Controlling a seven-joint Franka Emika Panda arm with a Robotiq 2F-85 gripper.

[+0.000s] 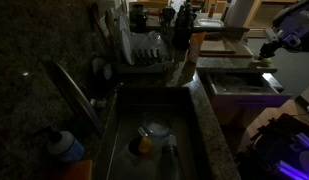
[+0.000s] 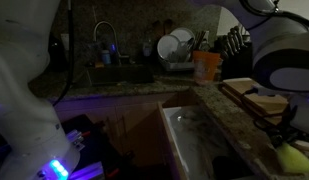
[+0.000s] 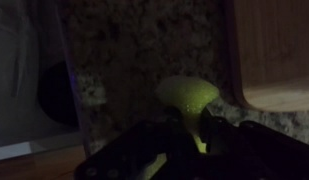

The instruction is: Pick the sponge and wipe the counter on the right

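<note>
My gripper (image 3: 184,135) is shut on a yellow-green sponge (image 3: 187,97), pinching its narrow middle so that the wide end sticks out past the fingertips. The sponge hangs over the speckled granite counter (image 3: 134,50); I cannot tell whether it touches the counter. In an exterior view the sponge (image 2: 294,158) shows at the lower right below my gripper (image 2: 288,137), over the counter (image 2: 234,128) to the right of the sink. In an exterior view the arm (image 1: 286,32) reaches down at the far right; the sponge is a small patch below my gripper there.
A wooden cutting board (image 3: 276,48) lies beside the sponge, also in an exterior view (image 2: 256,98). The sink (image 1: 154,125) holds a bowl and a yellow item. A dish rack with plates (image 2: 174,46), an orange container (image 2: 206,65) and a knife block (image 2: 234,44) stand behind.
</note>
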